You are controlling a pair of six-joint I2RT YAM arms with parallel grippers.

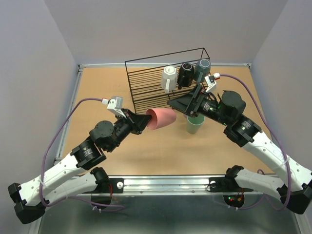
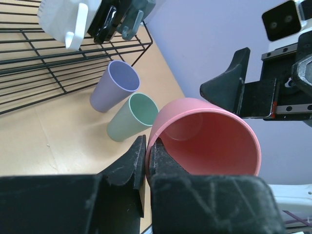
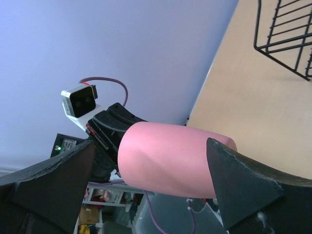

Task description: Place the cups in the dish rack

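My left gripper (image 1: 146, 119) is shut on the rim of the pink-red cup (image 1: 162, 118), holding it sideways above the table; one finger is inside the rim (image 2: 147, 146). My right gripper (image 1: 179, 108) is open, its fingers near that cup (image 3: 170, 161) but not yet around it. The green cup (image 1: 195, 126) stands below my right wrist. The lavender cup (image 2: 114, 85) stands beside the green cup (image 2: 132, 117) and is hidden in the top view. The black wire dish rack (image 1: 146, 83) holds the white mug (image 1: 168, 78), black mug (image 1: 185, 74) and grey-blue mug (image 1: 201, 68).
The rack stands at the back centre of the wooden table (image 1: 97, 92). Walls close in the table at left, right and back. A raised metal rail (image 1: 161, 184) runs along the near edge between the arm bases.
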